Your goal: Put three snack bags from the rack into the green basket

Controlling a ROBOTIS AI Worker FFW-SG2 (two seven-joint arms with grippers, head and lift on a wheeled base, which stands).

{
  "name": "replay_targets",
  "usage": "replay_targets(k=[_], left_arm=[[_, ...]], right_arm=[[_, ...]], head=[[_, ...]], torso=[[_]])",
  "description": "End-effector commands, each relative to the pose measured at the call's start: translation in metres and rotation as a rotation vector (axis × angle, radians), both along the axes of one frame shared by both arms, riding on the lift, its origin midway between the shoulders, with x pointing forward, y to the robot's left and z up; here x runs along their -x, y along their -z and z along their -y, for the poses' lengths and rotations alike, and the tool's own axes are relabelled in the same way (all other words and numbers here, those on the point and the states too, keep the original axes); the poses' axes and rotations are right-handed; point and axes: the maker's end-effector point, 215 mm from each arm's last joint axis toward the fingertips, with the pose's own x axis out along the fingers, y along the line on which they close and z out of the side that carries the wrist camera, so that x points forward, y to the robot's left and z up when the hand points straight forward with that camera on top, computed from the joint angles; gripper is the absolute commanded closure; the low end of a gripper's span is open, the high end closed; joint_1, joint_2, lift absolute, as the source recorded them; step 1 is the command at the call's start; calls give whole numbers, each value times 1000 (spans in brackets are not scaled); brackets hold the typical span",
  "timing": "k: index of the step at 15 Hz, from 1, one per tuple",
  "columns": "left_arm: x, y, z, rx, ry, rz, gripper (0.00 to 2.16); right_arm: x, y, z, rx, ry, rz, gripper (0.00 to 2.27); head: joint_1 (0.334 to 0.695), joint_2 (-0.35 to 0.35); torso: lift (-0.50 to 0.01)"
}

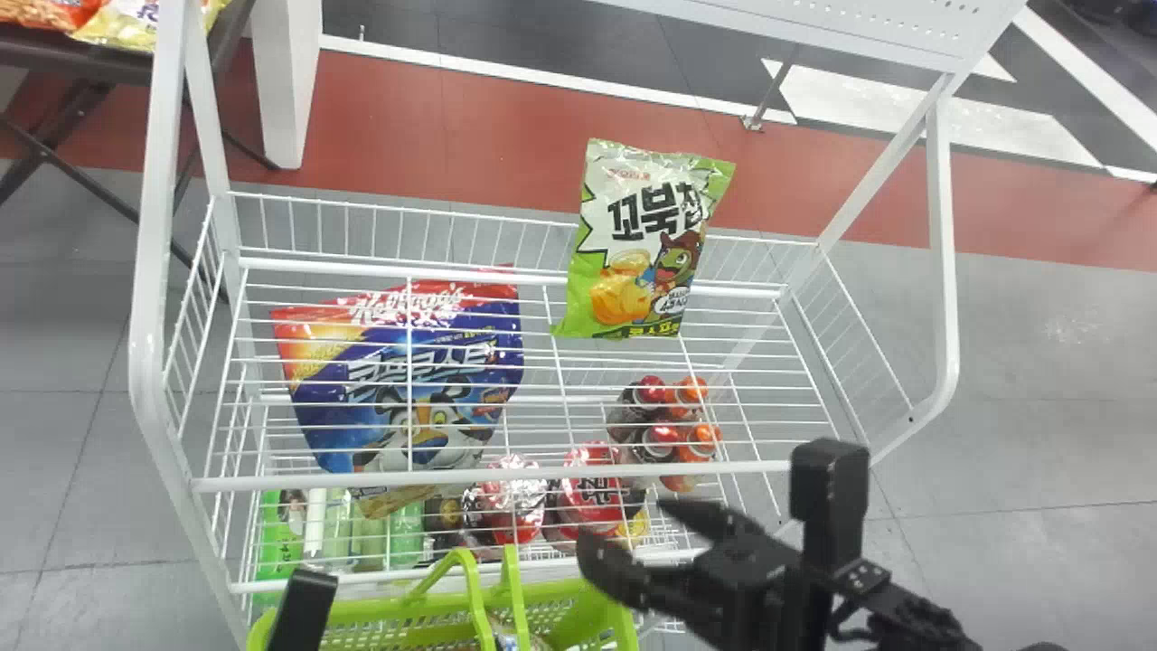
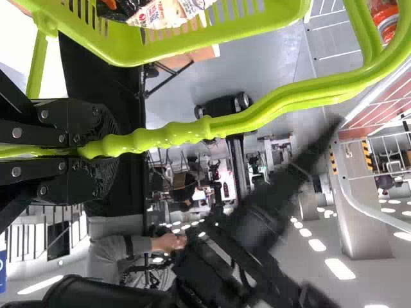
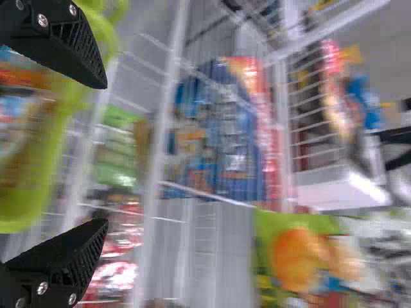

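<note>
Low in the head view, my left gripper [image 1: 303, 615] is beside the green basket [image 1: 565, 608]; in the left wrist view my left gripper [image 2: 106, 151] is shut on the handle [image 2: 257, 119] of the basket [image 2: 192, 45], where packaged snacks [image 2: 164, 14] lie. My right gripper [image 1: 624, 524], open and empty, hovers over the rack's front edge, right of the basket handles. In the right wrist view the right gripper [image 3: 103, 154] has its fingers wide apart. A green snack bag [image 1: 644, 249] leans at the rack's back rail; a blue-red bag [image 1: 407, 389] lies left of it.
White wire rack [image 1: 488, 474] bars and side posts frame the work area. Bottles [image 1: 660, 434] and red packs [image 1: 592, 484] sit on the lower level. A dark table [image 1: 90, 43] holding snack bags stands beyond the rack at the far left.
</note>
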Motion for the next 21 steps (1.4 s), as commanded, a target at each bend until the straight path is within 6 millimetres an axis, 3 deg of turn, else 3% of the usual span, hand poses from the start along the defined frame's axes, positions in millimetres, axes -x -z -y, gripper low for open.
replay_targets(k=[1, 2, 4, 6, 9, 12, 21], left_arm=[[0, -1, 1, 3, 0, 0, 1278], [-1, -1, 1, 3, -2, 2, 1278], [-1, -1, 1, 5, -2, 0, 1278], [0, 0, 2, 8, -1, -4, 1278], [0, 0, 3, 10, 4, -3, 1278], [0, -2, 3, 17, 1, -4, 1278], [10, -7, -1, 24, -17, -11, 1278]], right_arm=[[-34, -60, 11, -49, 60, 327, 66], [-34, -74, 15, -18, 83, 443, 66], [-27, -63, 23, -24, 137, 459, 66], [-12, -77, 31, -37, 182, 534, 66], [4, -74, 30, -52, 217, 489, 76], [17, -57, 22, -49, 199, 400, 80], [20, -69, 21, -26, 187, 410, 87]], head=[[695, -350], [695, -350], [695, -350], [695, -350], [695, -350], [695, -350], [695, -350]], torso=[[0], [0], [0], [0], [0], [0], [0]])
